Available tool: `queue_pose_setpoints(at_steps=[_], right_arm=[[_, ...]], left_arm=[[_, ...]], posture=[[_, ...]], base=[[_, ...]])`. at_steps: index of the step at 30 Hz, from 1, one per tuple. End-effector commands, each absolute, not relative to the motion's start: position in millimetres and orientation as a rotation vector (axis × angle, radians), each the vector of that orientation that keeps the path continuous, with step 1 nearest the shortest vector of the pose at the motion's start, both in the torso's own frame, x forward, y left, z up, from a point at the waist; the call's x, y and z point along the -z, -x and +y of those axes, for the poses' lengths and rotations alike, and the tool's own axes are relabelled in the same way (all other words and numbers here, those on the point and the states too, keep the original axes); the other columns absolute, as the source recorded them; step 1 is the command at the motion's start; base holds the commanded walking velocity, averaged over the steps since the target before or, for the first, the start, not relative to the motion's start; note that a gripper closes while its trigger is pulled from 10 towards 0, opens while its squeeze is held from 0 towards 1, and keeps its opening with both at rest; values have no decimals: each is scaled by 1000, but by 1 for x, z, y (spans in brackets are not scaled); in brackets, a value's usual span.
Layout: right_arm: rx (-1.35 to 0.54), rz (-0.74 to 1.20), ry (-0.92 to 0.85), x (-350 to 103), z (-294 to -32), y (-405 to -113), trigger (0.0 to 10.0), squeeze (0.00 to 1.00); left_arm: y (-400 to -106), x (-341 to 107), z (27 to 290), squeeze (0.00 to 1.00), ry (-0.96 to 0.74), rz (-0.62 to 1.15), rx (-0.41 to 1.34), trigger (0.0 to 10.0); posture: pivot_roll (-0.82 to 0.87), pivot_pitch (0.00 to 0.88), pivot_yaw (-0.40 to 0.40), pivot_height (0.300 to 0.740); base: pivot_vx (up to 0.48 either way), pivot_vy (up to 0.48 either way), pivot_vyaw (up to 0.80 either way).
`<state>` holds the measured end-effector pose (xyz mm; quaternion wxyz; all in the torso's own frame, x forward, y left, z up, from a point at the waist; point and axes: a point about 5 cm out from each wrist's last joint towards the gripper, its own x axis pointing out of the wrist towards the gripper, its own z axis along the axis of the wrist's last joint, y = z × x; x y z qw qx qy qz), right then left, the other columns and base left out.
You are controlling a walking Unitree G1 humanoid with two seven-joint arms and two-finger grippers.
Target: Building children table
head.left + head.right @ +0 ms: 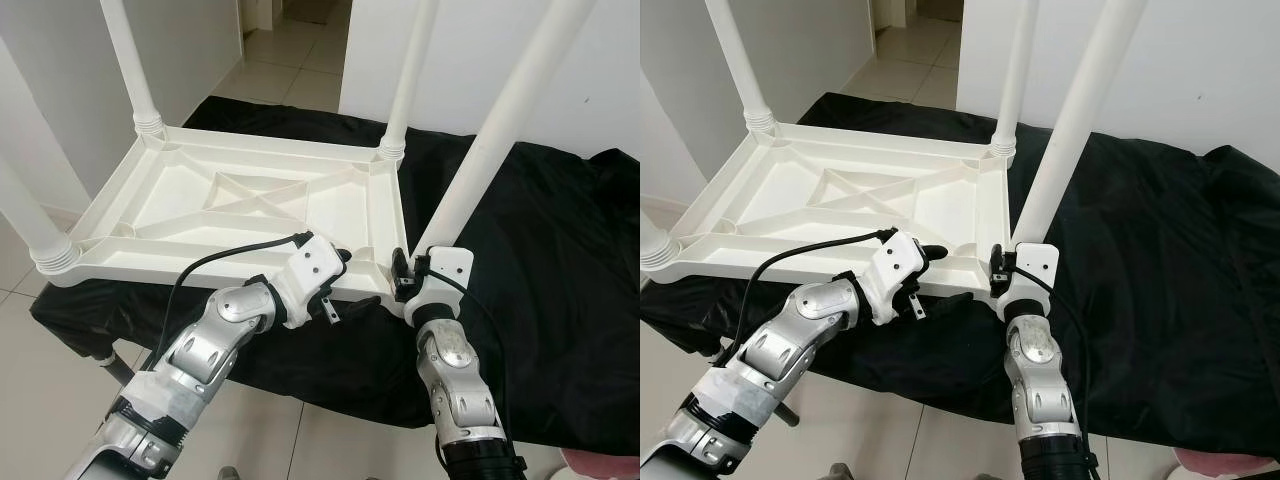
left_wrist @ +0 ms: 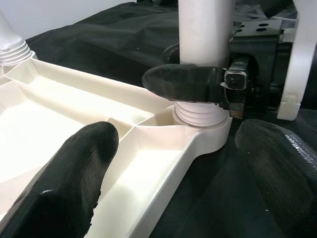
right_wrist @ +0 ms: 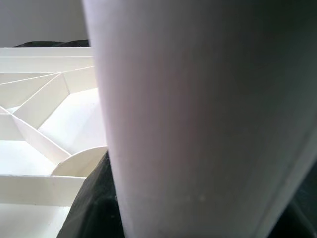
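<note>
The right gripper [image 1: 404,272] has its jaws pinched on the base of the near-right leg [image 1: 500,125], just above the ribbed collar where that leg enters its corner socket; the left wrist view shows one black finger [image 2: 185,82] wrapped across the leg there. A grip this low probably serves to press or twist the leg home while keeping it upright. The left gripper [image 1: 340,290] sits just beside it with jaws spread, one finger over the ribbed underside, the other outside the near rim, straddling the edge of the tabletop [image 1: 235,200] without clearly clamping it; likely it steadies the piece against the other arm's push. The tabletop lies upside down, so the sockets face up, on a black cloth [image 1: 540,260] draped over a low support. Three more legs stand in the other corners: the far-left leg [image 1: 130,65], the far-right leg [image 1: 410,75] and the near-left leg [image 1: 30,220]. By this, the last leg is being seated and the build looks close to done.
</note>
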<state>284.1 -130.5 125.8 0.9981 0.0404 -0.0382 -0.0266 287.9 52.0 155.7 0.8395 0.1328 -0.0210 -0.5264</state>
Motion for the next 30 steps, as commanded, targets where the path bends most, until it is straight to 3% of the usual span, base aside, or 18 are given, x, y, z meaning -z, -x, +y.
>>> queue_pose_setpoints(at_steps=[1, 2, 6, 8, 9, 20, 23, 25, 30], right_arm=[[56, -61, -146, -125, -117, -281, 10000, 4], [38, -73, -146, -127, -117, -281, 10000, 1000], [15, -85, -122, -130, -120, -281, 10000, 1000], [2, -84, -108, -130, -122, -281, 10000, 941], [-7, -89, -93, -131, -124, -281, 10000, 0], [-206, -98, -5, -132, -146, -286, 10000, 0], [-322, -66, -71, -130, -147, -287, 10000, 0], [-461, -46, -27, -127, -149, -289, 10000, 0], [-549, -40, 40, -125, -154, -292, 10000, 0]], left_arm=[[-286, -154, 51, 0, -285, -24, 1198, 10000], [-285, -154, 51, 0, -285, -24, 1198, 10000], [-285, -153, 50, 0, -283, -24, 1199, 10000], [-285, -153, 49, 0, -282, -24, 1199, 10000], [-285, -153, 49, 0, -281, -25, 1198, 10000], [-283, -152, 45, 0, -277, -29, 1210, 10000], [-280, -151, 43, 0, -279, -27, 1228, 10000], [-273, -149, 36, 0, -275, -23, 1267, 10000], [-267, -147, 31, 0, -268, -21, 1293, 10000]], posture=[[-34, 0, -42, 740], [-33, 0, -48, 740], [-36, 0, -51, 740], [-35, 0, -53, 740], [-36, 0, -56, 740], [-43, 0, -51, 740], [-46, 0, -50, 740], [-46, 0, -44, 740], [-43, 0, -42, 740]], base=[[0, 0, 0], [0, 0, 0], [0, 0, 0], [0, 0, 0], [0, 0, 0], [0, 0, 0], [0, 0, 0], [0, 0, 0], [0, 0, 0]])
